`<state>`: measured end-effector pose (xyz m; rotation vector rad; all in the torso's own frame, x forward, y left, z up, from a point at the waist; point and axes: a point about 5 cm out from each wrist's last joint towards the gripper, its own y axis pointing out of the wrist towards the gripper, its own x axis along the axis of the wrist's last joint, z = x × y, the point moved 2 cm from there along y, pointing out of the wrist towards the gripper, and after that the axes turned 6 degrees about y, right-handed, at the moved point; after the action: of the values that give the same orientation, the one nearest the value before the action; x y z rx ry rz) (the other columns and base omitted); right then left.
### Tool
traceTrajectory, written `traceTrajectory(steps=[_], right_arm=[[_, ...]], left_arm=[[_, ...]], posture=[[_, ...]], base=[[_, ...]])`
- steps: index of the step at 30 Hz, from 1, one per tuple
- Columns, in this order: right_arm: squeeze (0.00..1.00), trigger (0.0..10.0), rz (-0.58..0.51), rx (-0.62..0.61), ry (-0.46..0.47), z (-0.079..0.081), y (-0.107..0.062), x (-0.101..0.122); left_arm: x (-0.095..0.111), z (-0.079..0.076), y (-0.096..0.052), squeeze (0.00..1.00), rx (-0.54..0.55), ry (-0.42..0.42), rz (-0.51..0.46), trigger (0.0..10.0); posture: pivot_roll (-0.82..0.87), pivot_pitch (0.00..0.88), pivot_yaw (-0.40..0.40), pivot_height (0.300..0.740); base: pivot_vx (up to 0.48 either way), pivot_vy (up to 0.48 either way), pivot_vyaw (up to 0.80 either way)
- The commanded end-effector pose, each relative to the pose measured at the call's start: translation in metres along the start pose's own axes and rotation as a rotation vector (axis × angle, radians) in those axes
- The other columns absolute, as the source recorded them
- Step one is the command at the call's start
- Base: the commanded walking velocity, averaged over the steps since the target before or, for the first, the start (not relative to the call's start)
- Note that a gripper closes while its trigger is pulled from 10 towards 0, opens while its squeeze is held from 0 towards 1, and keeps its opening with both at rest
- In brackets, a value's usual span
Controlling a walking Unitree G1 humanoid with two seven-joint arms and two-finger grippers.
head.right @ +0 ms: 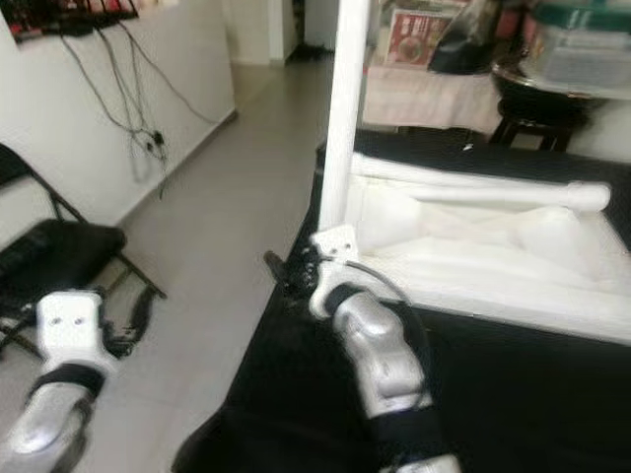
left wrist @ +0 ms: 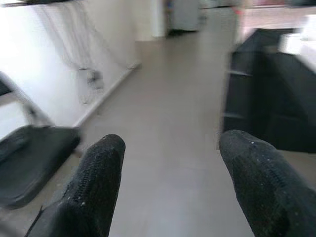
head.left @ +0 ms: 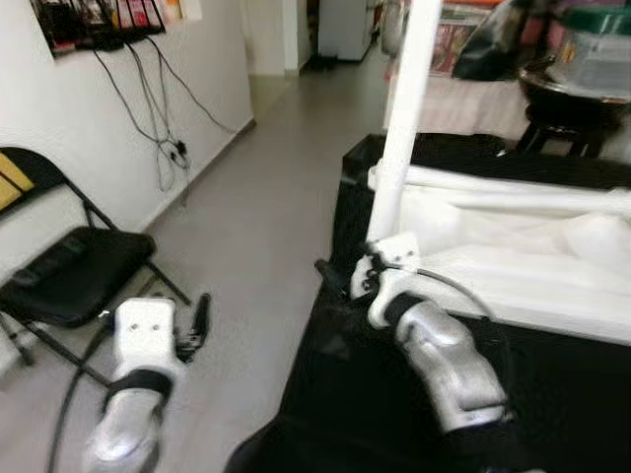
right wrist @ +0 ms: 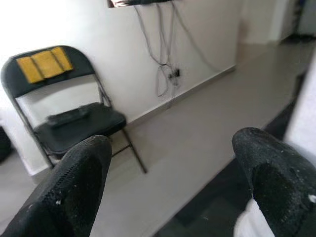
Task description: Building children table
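Note:
The white children's table [head.left: 523, 251] lies upside down on a black-draped surface [head.left: 394, 414]. One white leg [head.left: 404, 118] stands upright at its near left corner. Another leg [head.left: 513, 192] lies flat across the frame. My right gripper [head.left: 340, 278] sits at the foot of the upright leg, at the drape's edge. It is open in the right wrist view, fingers [right wrist: 74, 182] wide apart, with the white leg [right wrist: 303, 113] just outside one finger. My left gripper [head.left: 197, 320] is held high over the floor to the left, open, its fingertips [left wrist: 98, 173] holding nothing.
A black folding chair [head.left: 74, 271] stands against the white wall at the left, with cables [head.left: 158, 128] hanging beyond it. Grey floor [head.left: 276, 187] runs between the wall and the draped surface. A dark stool with pots and bins [head.left: 572, 89] stands at the back right.

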<state>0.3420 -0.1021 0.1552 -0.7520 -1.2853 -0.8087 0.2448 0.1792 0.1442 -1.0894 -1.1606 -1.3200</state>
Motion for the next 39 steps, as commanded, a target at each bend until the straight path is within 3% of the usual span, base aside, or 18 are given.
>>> traceTrajectory(steps=[1,5,11,12,15,17,22,24,27,29,35,39], right_arm=[[0.0,10.0,0.028,0.067,0.008,-0.013,-0.006,0.002],[0.0,10.0,0.11,0.2,-0.102,-0.026,-0.014,0.008],[0.0,10.0,0.174,0.233,-0.196,-0.048,-0.024,0.024],[0.0,10.0,0.174,0.233,-0.196,-0.048,-0.024,0.024],[0.0,10.0,0.183,0.157,-0.222,-0.07,-0.026,0.038],[0.0,10.0,0.149,0.111,-0.205,-0.076,-0.019,0.048],[0.0,10.0,0.116,0.13,-0.175,-0.071,-0.008,0.055],[0.0,10.0,0.09,0.229,-0.143,-0.053,0.006,0.062],[0.0,10.0,0.09,0.229,-0.143,-0.053,0.006,0.062],[0.0,10.0,0.094,0.293,-0.15,-0.042,0.017,0.065],[0.0,10.0,0.12,0.344,-0.181,-0.039,0.023,0.069],[0.0,10.0,0.147,0.34,-0.211,-0.048,0.025,0.077]], left_arm=[[0.001,-0.01,-0.001,0.0,-0.107,-0.022,0.003,10.0],[0.001,-0.016,-0.002,0.0,-0.156,-0.015,0.01,10.0],[-0.001,-0.014,-0.003,0.0,-0.134,-0.003,0.016,10.0],[-0.001,-0.014,-0.003,0.0,-0.134,-0.003,0.016,10.0],[-0.002,-0.014,-0.004,0.0,-0.127,-0.001,0.017,10.0],[-0.001,-0.017,-0.005,0.0,-0.148,0.0,0.011,10.0],[0.0,-0.019,-0.006,0.0,-0.178,-0.002,0.005,10.0],[0.002,-0.023,-0.009,0.0,-0.211,-0.005,-0.004,10.0],[0.002,-0.023,-0.009,0.0,-0.211,-0.005,-0.004,10.0],[0.002,-0.026,-0.011,0.0,-0.223,-0.005,-0.004,10.0],[0.002,-0.028,-0.015,0.0,-0.215,-0.014,0.002,10.0],[0.002,-0.03,-0.018,0.0,-0.216,-0.025,0.005,10.0]], posture=[[0.02,0.059,-0.007,0.74],[0.03,0.064,-0.008,0.74],[0.03,0.068,-0.009,0.74],[0.03,0.068,-0.009,0.74],[0.03,0.066,-0.005,0.74],[0.03,0.065,-0.001,0.74],[0.03,0.064,0.0,0.74],[0.04,0.068,-0.005,0.74],[0.04,0.068,-0.005,0.74],[0.06,0.075,-0.019,0.74],[0.07,0.087,-0.03,0.74],[0.07,0.098,-0.031,0.74]], base=[[0.0,0.0,0.0],[0.0,0.0,0.0],[0.0,0.0,0.0],[0.0,0.0,0.0],[0.0,0.0,0.0],[0.0,0.0,0.0],[0.0,0.0,0.0],[0.0,0.0,0.0],[0.0,0.0,0.0],[0.0,0.0,0.0],[0.0,0.0,0.0],[0.0,0.0,0.0]])
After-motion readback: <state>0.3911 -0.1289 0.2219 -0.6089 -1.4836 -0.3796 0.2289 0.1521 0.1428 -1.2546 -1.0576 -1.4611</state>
